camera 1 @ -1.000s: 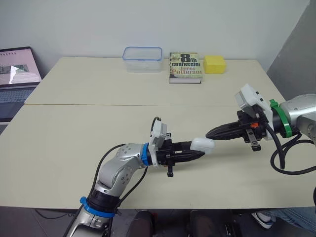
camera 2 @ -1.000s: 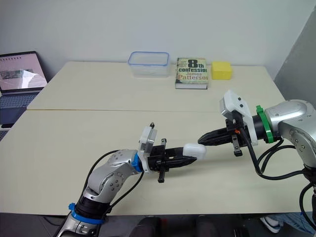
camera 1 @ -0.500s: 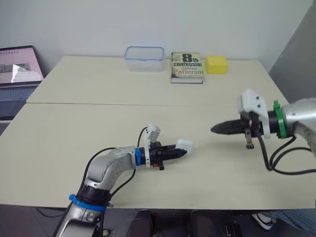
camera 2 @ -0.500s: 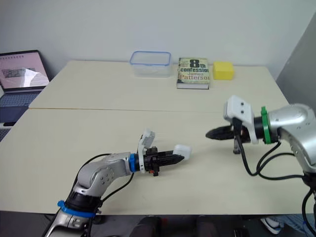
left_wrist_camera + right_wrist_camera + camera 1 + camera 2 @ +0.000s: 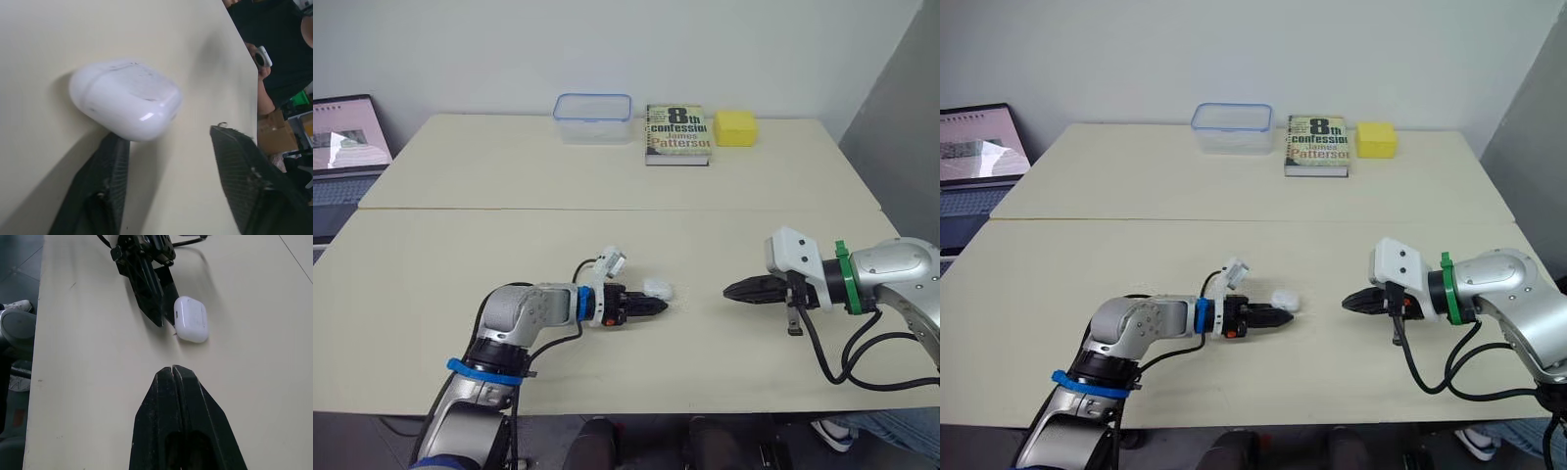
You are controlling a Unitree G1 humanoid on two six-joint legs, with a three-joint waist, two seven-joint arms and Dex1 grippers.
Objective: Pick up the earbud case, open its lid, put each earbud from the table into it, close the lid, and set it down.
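Supporting surface: table (image 5: 460, 255), both arms low over its near half.
Right gripper (image 5: 728, 291): fingers pressed together, empty, well right.
Left gripper (image 5: 658, 306): fingers spread, gripping nothing.
Earbud case (image 5: 658, 289): lid closed, lying just beyond the left tips.
Advice: back the left gripper straight off, no nudging.

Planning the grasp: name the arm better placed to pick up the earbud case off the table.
Left. The left pincer is open with the earbud case right at one fingertip, lid closed. The right pincer is shut and sits apart from the case across bare table.
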